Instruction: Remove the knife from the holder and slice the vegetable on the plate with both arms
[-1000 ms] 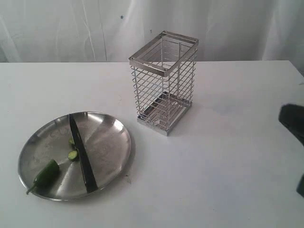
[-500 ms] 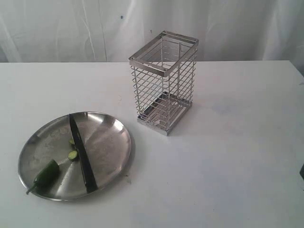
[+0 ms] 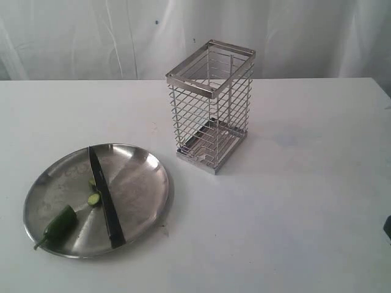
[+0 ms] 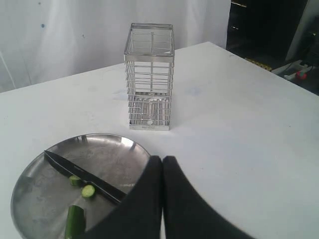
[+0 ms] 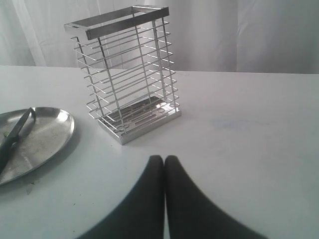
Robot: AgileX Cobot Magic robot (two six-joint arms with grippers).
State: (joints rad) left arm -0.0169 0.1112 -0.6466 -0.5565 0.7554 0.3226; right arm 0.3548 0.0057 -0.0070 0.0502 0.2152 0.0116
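The knife [image 3: 105,196] lies flat across the steel plate [image 3: 143,183], black handle toward the front rim. The green vegetable [image 3: 58,223] rests on the plate's front left with its stem at the rim, and two cut slices [image 3: 93,199] lie beside the blade. The chrome wire holder [image 3: 212,104] stands empty behind the plate. In the left wrist view my left gripper [image 4: 162,160] is nearly shut, above the plate's [image 4: 30,219] near edge, with the knife [image 4: 82,175] and vegetable [image 4: 75,222] below. My right gripper [image 5: 164,159] is shut and empty, short of the holder [image 5: 124,74].
A white table [image 3: 293,201] carries everything, with a white curtain [image 3: 91,36] behind. A dark sliver of the right arm [image 3: 387,227] shows at the exterior view's right edge. Dark clutter [image 4: 279,40] lies beyond the table's far corner in the left wrist view.
The right arm has drawn back out of the exterior view on the right, leaving only a sliver at the edge. The plate, knife and vegetable have not moved.
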